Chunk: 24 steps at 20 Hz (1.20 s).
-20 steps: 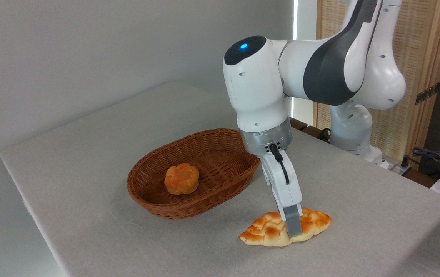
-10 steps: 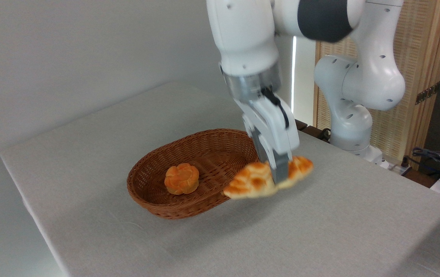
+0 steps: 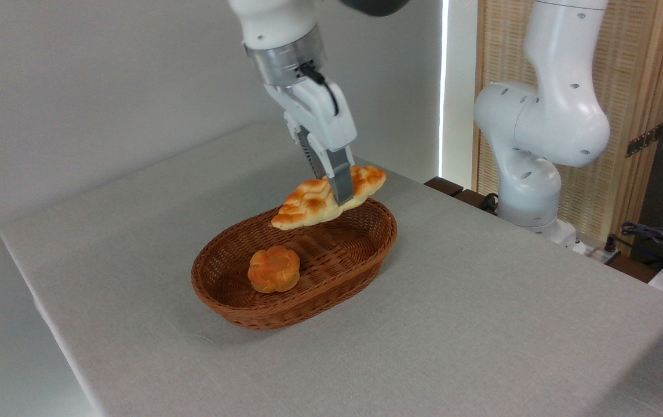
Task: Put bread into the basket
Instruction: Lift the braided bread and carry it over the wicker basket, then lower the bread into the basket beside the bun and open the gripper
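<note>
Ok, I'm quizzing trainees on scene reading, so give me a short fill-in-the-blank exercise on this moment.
1. The end effector is shut on the ____.
2. The braided loaf hangs above the ____, not resting in it.
3. The round bun lies ____ the wicker basket.
4. The basket stands on a ____-covered table.

Missing words: loaf; basket; inside; cloth

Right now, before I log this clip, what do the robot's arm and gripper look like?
The glossy white jointed arm has rounded housings dotted with small dark holes. A brushed silver metal wrist ring sits above the white boxy gripper, a short black cable runs down its side, and its slim flat grey fingers end squarely.
</note>
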Tool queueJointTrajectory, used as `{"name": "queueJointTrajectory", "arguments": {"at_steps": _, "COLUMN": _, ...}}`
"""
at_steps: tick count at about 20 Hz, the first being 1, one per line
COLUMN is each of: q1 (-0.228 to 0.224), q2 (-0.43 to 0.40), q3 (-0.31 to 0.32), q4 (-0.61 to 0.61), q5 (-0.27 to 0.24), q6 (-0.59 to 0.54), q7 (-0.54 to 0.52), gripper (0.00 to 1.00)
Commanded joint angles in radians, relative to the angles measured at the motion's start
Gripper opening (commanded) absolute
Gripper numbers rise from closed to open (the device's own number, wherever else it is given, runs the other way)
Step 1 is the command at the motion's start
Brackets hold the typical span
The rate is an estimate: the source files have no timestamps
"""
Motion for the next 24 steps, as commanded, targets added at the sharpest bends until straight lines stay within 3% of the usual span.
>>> {"name": "queueJointTrajectory", "arguments": {"at_steps": 1, "q1": -0.022, "q2": 0.058, "q3": -0.023, "q4": 0.01, "q5": -0.02, "q6": -0.012, "q7": -0.067, "gripper": 0.53}}
{"name": "queueJointTrajectory", "arguments": {"at_steps": 3, "q1": -0.063, "q2": 0.086, "q3": -0.022, "q4": 0.008, "q5": -0.019, "q6": 0.017, "q7": -0.128, "gripper": 0.55}}
{"name": "queueJointTrajectory", "arguments": {"at_steps": 5, "q1": -0.065, "q2": 0.092, "q3": -0.022, "q4": -0.013, "q5": -0.01, "q6": 0.069, "q7": -0.142, "gripper": 0.7}}
{"name": "queueJointTrajectory", "arguments": {"at_steps": 7, "q1": -0.065, "q2": 0.092, "q3": -0.022, "q4": -0.042, "q5": -0.004, "q6": 0.11, "q7": -0.143, "gripper": 0.73}}
{"name": "queueJointTrajectory", "arguments": {"at_steps": 9, "q1": -0.065, "q2": 0.094, "q3": -0.022, "q4": -0.05, "q5": -0.004, "q6": 0.121, "q7": -0.145, "gripper": 0.95}}
{"name": "queueJointTrajectory", "arguments": {"at_steps": 10, "q1": -0.065, "q2": 0.097, "q3": -0.022, "q4": -0.055, "q5": -0.002, "q6": 0.124, "q7": -0.145, "gripper": 1.0}}
{"name": "queueJointTrajectory", "arguments": {"at_steps": 12, "q1": -0.065, "q2": 0.097, "q3": -0.022, "q4": -0.058, "q5": 0.001, "q6": 0.126, "q7": -0.145, "gripper": 1.0}}
{"name": "queueJointTrajectory", "arguments": {"at_steps": 15, "q1": -0.068, "q2": 0.097, "q3": -0.022, "q4": -0.07, "q5": 0.044, "q6": 0.133, "q7": -0.142, "gripper": 1.0}}
{"name": "queueJointTrajectory", "arguments": {"at_steps": 24, "q1": -0.07, "q2": 0.097, "q3": -0.023, "q4": -0.067, "q5": 0.044, "q6": 0.158, "q7": -0.139, "gripper": 1.0}}
